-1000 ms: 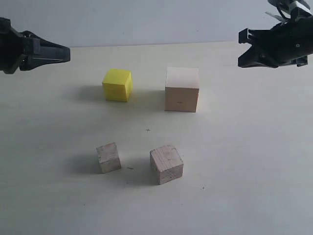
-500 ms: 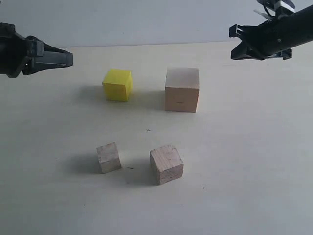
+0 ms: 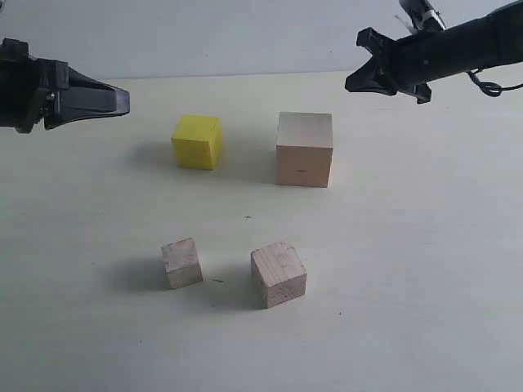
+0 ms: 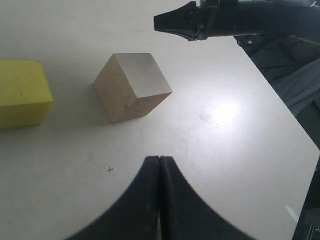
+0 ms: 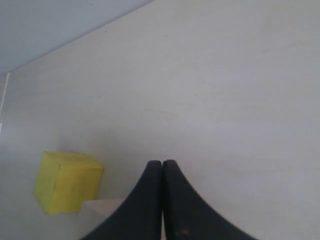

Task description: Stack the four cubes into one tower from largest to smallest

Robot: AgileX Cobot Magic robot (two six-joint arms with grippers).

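Progress stands at zero: all four cubes sit singly on the table [image 3: 409,245], none resting on another, so every lift is left to do. The pale wood cube [image 3: 304,149], the largest, is at the far side. The yellow cube [image 3: 197,141] is near it on the left of the exterior view, with a clear gap between them. Nearer that camera lie the mid greyish cube [image 3: 279,273] and, to its left and apart from it, the smallest greyish cube [image 3: 181,263].

My left gripper [image 4: 159,160] is pinched closed on nothing, fingertips touching, hovering out to the left of the yellow cube. My right gripper [image 5: 162,164] is likewise closed and empty, up beyond the pale wood cube.

Being cubes, none has a long axis; only the turn of the faces matters. The pale wood cube shows one face almost square to the exterior camera, the yellow cube is turned slightly, and the two greyish ones are skewed more. I judge the pale wood cube should be the base, and the tower's long axis will be vertical.
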